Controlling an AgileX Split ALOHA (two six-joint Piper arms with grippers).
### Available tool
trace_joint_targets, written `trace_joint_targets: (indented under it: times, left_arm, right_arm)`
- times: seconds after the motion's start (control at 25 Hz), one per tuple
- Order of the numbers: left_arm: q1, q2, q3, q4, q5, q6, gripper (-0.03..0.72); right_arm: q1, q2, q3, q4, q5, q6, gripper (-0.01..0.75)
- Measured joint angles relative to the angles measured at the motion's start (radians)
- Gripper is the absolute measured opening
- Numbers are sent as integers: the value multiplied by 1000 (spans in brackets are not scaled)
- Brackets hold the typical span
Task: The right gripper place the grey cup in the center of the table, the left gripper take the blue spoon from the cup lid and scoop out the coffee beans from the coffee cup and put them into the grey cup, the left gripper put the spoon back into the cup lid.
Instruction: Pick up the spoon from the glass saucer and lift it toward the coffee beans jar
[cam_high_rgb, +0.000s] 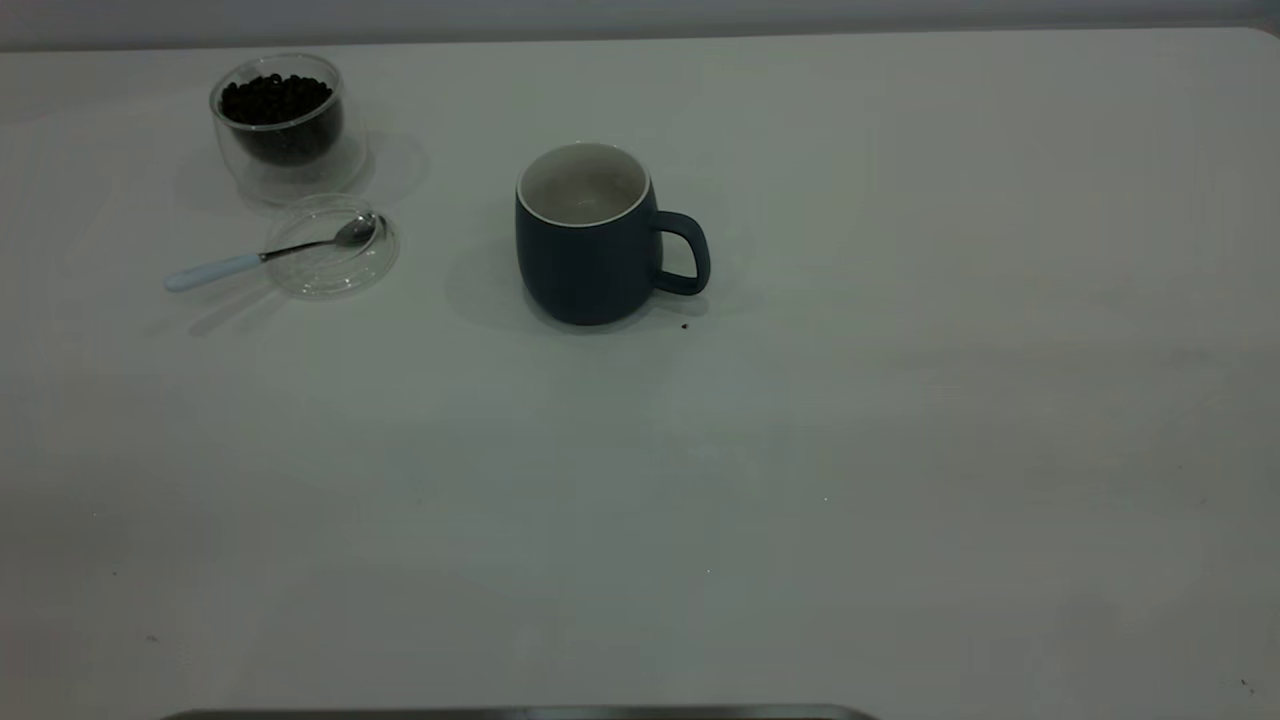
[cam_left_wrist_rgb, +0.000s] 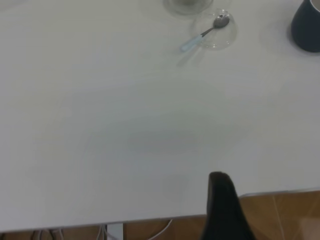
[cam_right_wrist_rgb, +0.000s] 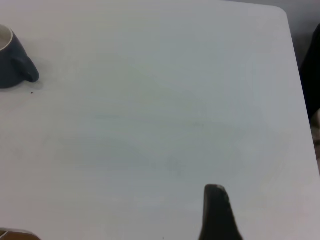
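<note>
Grey cup (cam_high_rgb: 590, 240) upright mid-table (cam_high_rgb: 800, 450). Left of it: coffee cup (cam_high_rgb: 285, 125) with beans (cam_high_rgb: 275, 98), blue spoon (cam_high_rgb: 270, 255) resting on cup lid (cam_high_rgb: 330, 248). Both hands' state: empty, above the table.

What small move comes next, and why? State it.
Probably the left tool should reach for the blue spoon. The grey cup already stands upright near mid-table, and the spoon lies untouched with its bowl in the cup lid, handle jutting over the rim. The coffee cup still holds coffee beans.
</note>
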Motion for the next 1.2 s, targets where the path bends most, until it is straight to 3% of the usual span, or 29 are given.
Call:
trace_joint_targets:
  times: [0.24,0.72,0.92,1.2]
  left_arm:
    - [0,185,-63,52,14,-182,536]
    - [0,788,-370,131,-83,-239,536]
    - [0,969,-565,277,-76,-247,536]
    - [12,1210,-762,561,27,-308,536]
  right_arm:
    - [0,0,0,0,0,0,460]
    - [0,0,0,0,0,0,460]
    - [0,0,0,0,0,0,460]
    - [0,0,0,0,0,0,460]
